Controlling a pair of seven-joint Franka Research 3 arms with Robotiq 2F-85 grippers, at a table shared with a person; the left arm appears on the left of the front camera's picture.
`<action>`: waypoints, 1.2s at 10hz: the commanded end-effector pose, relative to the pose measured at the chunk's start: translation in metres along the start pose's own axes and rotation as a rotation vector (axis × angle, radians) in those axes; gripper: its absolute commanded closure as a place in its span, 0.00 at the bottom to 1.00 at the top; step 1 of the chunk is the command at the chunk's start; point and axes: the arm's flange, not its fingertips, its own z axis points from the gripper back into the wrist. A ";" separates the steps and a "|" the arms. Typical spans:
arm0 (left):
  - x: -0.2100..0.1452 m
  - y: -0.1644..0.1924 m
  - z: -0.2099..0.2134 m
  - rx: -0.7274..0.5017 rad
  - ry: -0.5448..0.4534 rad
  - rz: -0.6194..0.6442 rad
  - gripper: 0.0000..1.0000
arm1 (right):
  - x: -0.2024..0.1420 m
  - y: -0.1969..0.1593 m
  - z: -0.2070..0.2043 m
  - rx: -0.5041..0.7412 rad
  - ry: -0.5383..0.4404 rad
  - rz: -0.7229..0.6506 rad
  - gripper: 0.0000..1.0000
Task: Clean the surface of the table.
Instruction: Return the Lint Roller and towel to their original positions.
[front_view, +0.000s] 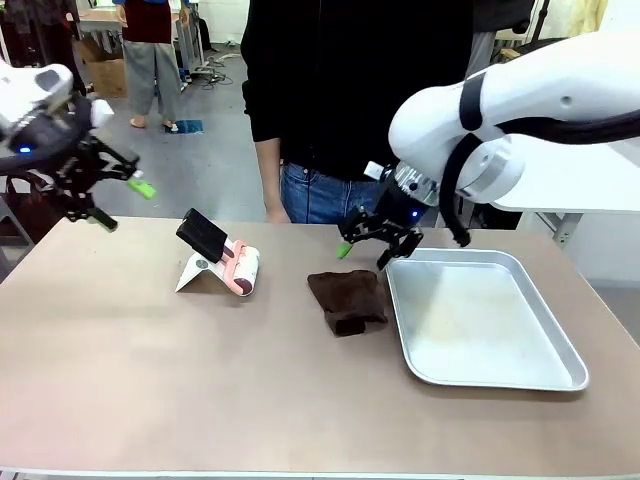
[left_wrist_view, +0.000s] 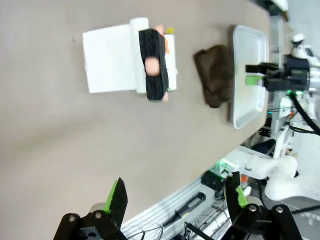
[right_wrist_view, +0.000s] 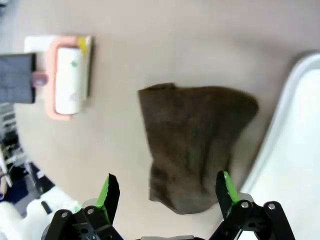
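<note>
Front view has the taupe tabletop (front_view: 150, 380) stretching across the whole near scene, its far edge running in front of a person in a black top and jeans (front_view: 330, 100). A dark brown cloth (front_view: 347, 300) lies crumpled near the middle, just beside the left rim of a shiny metal tray (front_view: 560, 330) that sits toward the right edge. A lint roller (front_view: 240, 268) with a pink frame and black handle rests on a white sheet toward the far edge, left of the cloth. The right end effector (front_view: 365, 247) hovers above the cloth, fingers apart and empty. The left end effector (front_view: 122, 203) hangs over the far left corner, fingers also spread, holding nothing.
</note>
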 end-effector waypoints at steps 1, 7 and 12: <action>-0.045 0.021 0.019 -0.126 -0.052 -0.034 0.00 | -0.024 -0.016 0.037 0.017 -0.100 -0.090 0.00; -0.119 0.115 0.040 -0.581 -0.101 -0.130 0.00 | -0.158 -0.124 0.101 0.607 -0.207 -0.280 0.00; -0.091 0.169 0.029 -0.675 -0.237 -0.075 0.00 | -0.208 -0.259 0.118 1.043 -0.339 -0.403 0.00</action>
